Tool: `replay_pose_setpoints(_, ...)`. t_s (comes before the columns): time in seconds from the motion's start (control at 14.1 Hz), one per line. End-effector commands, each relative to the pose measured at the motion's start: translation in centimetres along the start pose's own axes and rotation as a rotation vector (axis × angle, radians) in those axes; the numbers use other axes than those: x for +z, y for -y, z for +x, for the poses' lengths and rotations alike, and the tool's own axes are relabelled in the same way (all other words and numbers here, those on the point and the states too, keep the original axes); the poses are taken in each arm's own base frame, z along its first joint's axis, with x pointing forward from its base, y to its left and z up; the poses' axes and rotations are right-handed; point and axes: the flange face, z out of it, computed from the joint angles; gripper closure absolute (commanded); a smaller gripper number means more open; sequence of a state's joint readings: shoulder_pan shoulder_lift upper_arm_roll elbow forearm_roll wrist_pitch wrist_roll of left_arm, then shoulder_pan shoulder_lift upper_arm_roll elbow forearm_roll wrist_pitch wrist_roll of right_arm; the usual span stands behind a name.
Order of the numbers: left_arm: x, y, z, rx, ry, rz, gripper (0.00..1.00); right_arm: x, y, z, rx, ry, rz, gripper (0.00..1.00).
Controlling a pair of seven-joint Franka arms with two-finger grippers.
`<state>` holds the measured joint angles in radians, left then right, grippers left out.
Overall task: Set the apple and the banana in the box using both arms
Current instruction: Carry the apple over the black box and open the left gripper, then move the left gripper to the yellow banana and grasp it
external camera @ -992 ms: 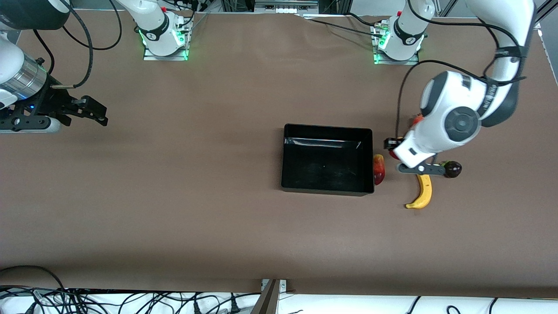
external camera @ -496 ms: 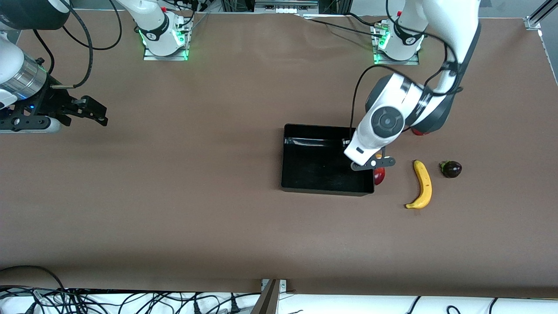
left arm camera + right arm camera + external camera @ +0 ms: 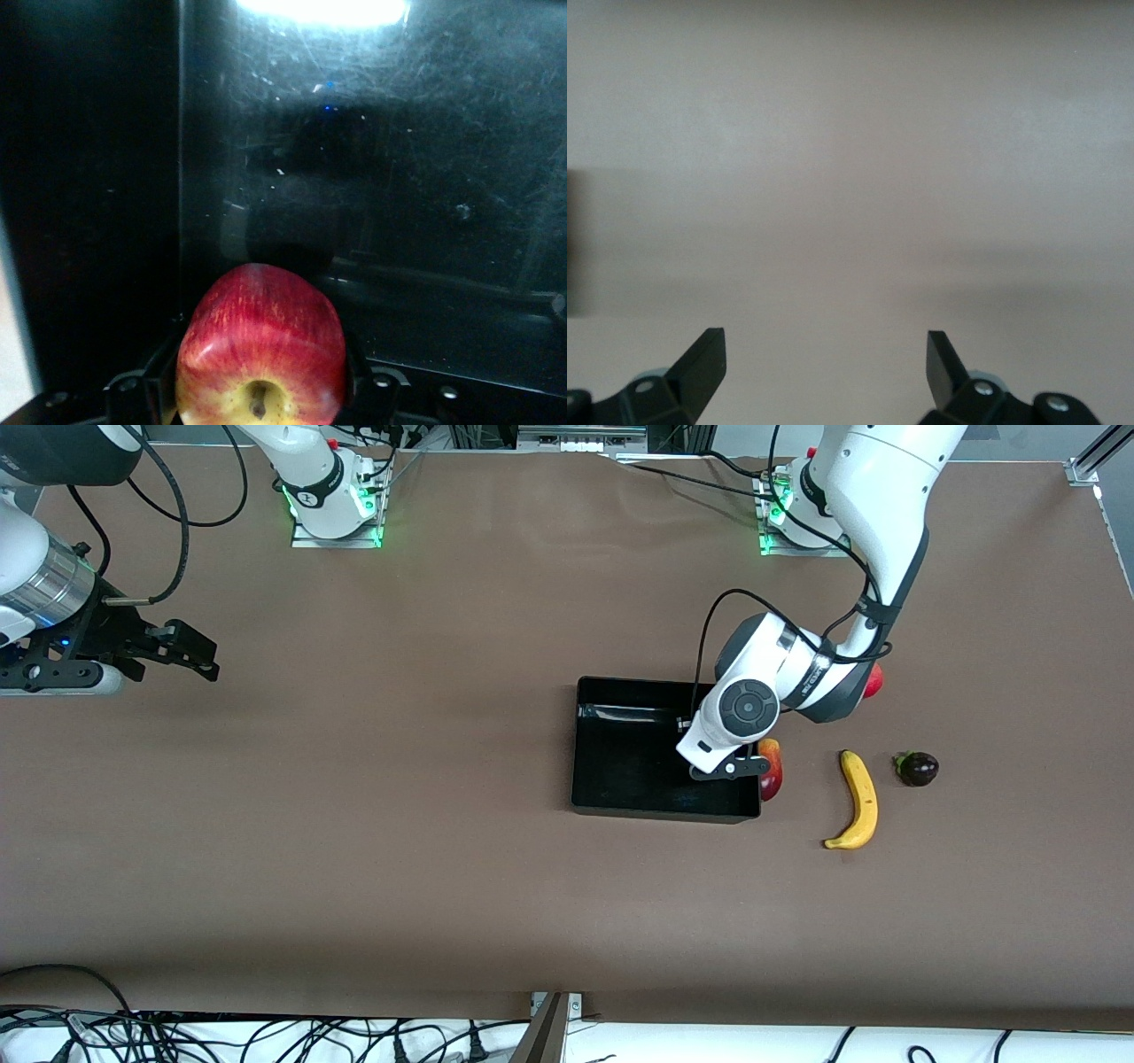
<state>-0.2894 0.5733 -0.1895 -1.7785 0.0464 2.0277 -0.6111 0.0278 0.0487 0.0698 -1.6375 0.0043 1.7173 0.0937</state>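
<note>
My left gripper (image 3: 260,382) is shut on the apple (image 3: 260,350), a red fruit with yellowish streaks and a stem dimple, and holds it over the floor of the glossy black box (image 3: 425,177). In the front view the left arm's wrist (image 3: 740,713) hangs over the box (image 3: 638,753) at its end toward the left arm and hides the apple. The yellow banana (image 3: 859,802) lies on the table beside the box, toward the left arm's end. My right gripper (image 3: 190,651) waits open and empty at the right arm's end of the table; its fingertips (image 3: 709,354) show only bare table between them.
A red-yellow oval fruit (image 3: 771,769) lies against the box's outer wall on the banana's side. A dark purple fruit (image 3: 917,768) sits beside the banana. A red round fruit (image 3: 873,682) peeks out from under the left arm's elbow.
The left arm has swung from above the fruits near the banana to over the box, carrying the apple. The right arm has not moved.
</note>
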Motion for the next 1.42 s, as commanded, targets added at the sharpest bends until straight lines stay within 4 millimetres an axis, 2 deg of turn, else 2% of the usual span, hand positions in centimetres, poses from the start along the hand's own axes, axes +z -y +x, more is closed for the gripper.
replay_pose_setpoints(0.0, -0.1, -0.5, 0.4, 0.003, -0.014, 0.015, 0.27, -0.4, -0.1, 0.4, 0.010, -0.008, -0.007, 0.00)
replay_pose_setpoints(0.07, 0.0, -0.4, 0.5, 0.009, -0.011, 0.015, 0.00, -0.4, -0.1, 0.4, 0.010, -0.008, -0.007, 0.00)
replay_pose_setpoints(0.21, -0.1, 0.1, 0.8, 0.003, -0.002, 0.011, 0.00, -0.4, -0.1, 0.4, 0.010, -0.008, -0.007, 0.00)
replay_pose_setpoints(0.42, -2.8, 0.7, 0.8, -0.005, -0.021, 0.005, 0.00, -0.4, -0.1, 0.4, 0.010, -0.008, -0.007, 0.00)
replay_pose_setpoints(0.57, -7.6, 1.9, 1.5, -0.024, -0.028, 0.020, 0.00, -0.4, -0.1, 0.4, 0.012, -0.008, -0.007, 0.00)
replay_pose_setpoints(0.64, -10.8, 3.3, 2.4, -0.036, -0.023, 0.021, 0.00, -0.4, -0.1, 0.4, 0.010, -0.008, -0.007, 0.00)
replay_pose_setpoints(0.71, -13.0, 5.6, 3.4, -0.026, -0.006, 0.018, 0.00, -0.4, -0.1, 0.4, 0.010, -0.008, -0.007, 0.00)
replay_pose_setpoints(0.78, -14.2, 8.4, 4.8, 0.003, -0.010, 0.000, 0.00, -0.4, -0.1, 0.3, 0.010, -0.007, -0.007, 0.00)
replay_pose_setpoints(0.85, -14.4, 11.6, 6.2, 0.048, -0.009, -0.009, 0.00, -0.4, -0.1, 0.3, 0.010, -0.006, -0.007, 0.00)
replay_pose_setpoints(0.92, -13.6, 14.6, 7.7, 0.107, -0.005, -0.002, 0.00, -0.4, -0.1, 0.4, 0.010, -0.008, -0.007, 0.00)
replay_pose_setpoints(1.06, -12.0, 19.3, 10.5, 0.201, -0.044, 0.037, 0.00, -0.4, -0.2, 0.3, 0.010, -0.006, -0.007, 0.00)
replay_pose_setpoints(1.13, -11.0, 20.2, 11.7, 0.252, -0.098, 0.064, 0.00, -0.4, -0.2, 0.3, 0.010, -0.006, -0.007, 0.00)
replay_pose_setpoints(1.35, -5.3, 23.2, 15.4, 0.355, -0.148, 0.094, 0.00, -0.4, -0.2, 0.4, 0.006, -0.008, -0.008, 0.00)
